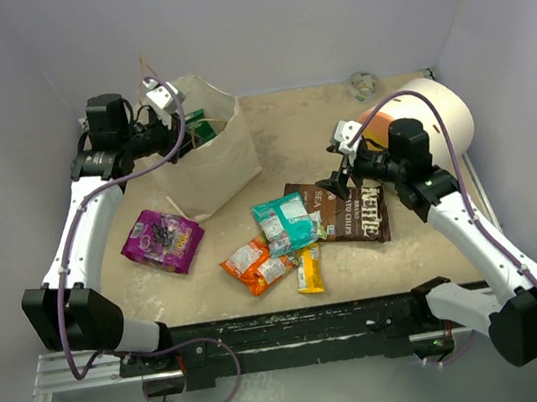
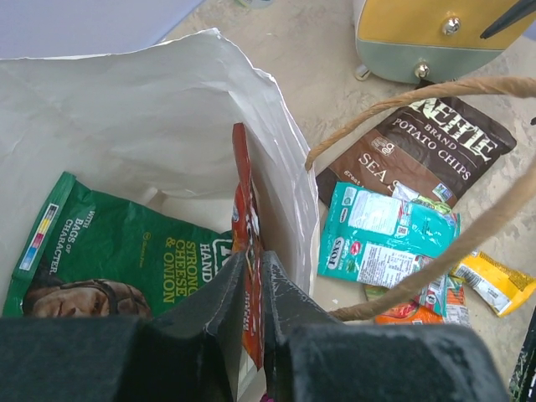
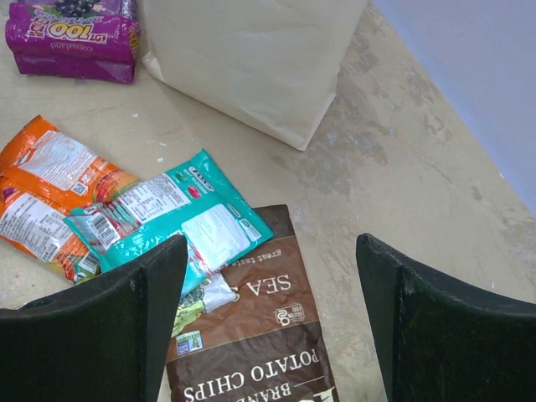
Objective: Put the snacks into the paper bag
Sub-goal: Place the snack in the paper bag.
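Brown bag [image 2: 419,151] reads "POTATO CHIPS"; green bag [image 2: 126,251], "CHEESE & ONION".

Far left taken up by the paper bag [image 1: 213,169], upright, its mouth part filled by a green chip bag [image 2: 126,243] and crossed on the right by a twisted handle [image 2: 402,95]; left gripper [image 2: 254,272] also in the opening, pinching a red packet [image 2: 241,193]. Far right walled off by the cream cylinder [image 1: 437,110]. Middle strewn with flat packets [image 1: 287,220], right gripper [image 3: 270,251] above them, fingers [image 3: 100,327] wide. Bare table [image 1: 299,136] between bag and cylinder, and between purple pouch [image 1: 161,240] and orange packets [image 1: 253,264].
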Tool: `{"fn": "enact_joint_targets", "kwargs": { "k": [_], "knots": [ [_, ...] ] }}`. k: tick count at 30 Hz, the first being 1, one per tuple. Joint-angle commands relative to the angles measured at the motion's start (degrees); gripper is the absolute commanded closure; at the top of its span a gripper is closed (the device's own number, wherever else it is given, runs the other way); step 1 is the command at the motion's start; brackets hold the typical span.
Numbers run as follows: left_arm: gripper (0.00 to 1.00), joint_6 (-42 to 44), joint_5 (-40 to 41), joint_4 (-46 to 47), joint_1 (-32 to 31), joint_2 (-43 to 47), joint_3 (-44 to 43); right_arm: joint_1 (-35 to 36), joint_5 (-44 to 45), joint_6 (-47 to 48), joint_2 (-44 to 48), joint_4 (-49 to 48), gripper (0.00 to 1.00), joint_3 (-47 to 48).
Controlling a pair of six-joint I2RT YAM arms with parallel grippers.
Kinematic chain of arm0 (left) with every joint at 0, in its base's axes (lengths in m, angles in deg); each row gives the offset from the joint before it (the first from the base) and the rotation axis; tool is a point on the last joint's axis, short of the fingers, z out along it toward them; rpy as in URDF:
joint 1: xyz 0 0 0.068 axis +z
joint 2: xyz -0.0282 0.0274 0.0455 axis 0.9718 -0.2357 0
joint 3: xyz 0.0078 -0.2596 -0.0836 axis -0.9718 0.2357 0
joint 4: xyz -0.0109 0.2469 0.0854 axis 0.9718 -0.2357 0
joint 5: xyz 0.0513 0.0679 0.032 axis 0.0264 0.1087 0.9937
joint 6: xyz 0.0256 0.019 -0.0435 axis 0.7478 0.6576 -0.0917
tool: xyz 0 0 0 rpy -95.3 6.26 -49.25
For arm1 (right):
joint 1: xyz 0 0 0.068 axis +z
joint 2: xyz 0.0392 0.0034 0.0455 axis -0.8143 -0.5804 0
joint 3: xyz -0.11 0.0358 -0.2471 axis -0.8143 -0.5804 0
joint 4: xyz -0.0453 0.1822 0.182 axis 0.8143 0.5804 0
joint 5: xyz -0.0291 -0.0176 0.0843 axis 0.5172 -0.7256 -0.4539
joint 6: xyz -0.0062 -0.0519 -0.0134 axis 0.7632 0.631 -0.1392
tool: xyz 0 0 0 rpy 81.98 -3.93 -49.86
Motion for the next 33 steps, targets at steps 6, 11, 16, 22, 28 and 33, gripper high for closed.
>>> {"fn": "enact_joint_targets", "kwargs": {
  "k": [6, 11, 16, 22, 28, 33],
  "knots": [
    [0.76, 3.1, 0.3, -1.1, 0.0, 0.4, -5.0, -0.2, 0.6, 1.4, 0.7, -2.5, 0.16, -0.4],
    [0.67, 4.6, 3.9, -0.3, 0.0, 1.4, -7.1, -0.2, 2.0, 2.6, 0.7, -1.9, 0.16, -0.3],
    [0.59, 6.0, 8.2, 0.9, 0.0, 2.5, -7.4, -0.2, 2.5, 4.8, -1.9, 2.7, 0.16, 2.4],
    [0.52, 8.4, 14.3, 1.8, 0.0, 3.7, -7.1, -0.1, 2.6, 8.1, -7.9, 12.7, 0.15, 8.9],
    [0.46, 11.5, 21.4, 3.2, 0.0, 5.5, -5.6, 0.9, 6.4, 10.2, -13.1, 16.8, 0.14, 10.8],
    [0.36, 14.9, 27.1, 4.2, 0.0, 7.0, -4.5, 2.7, 12.3, 11.9, -20.3, 19.6, 0.14, 14.2]
  ]
}}
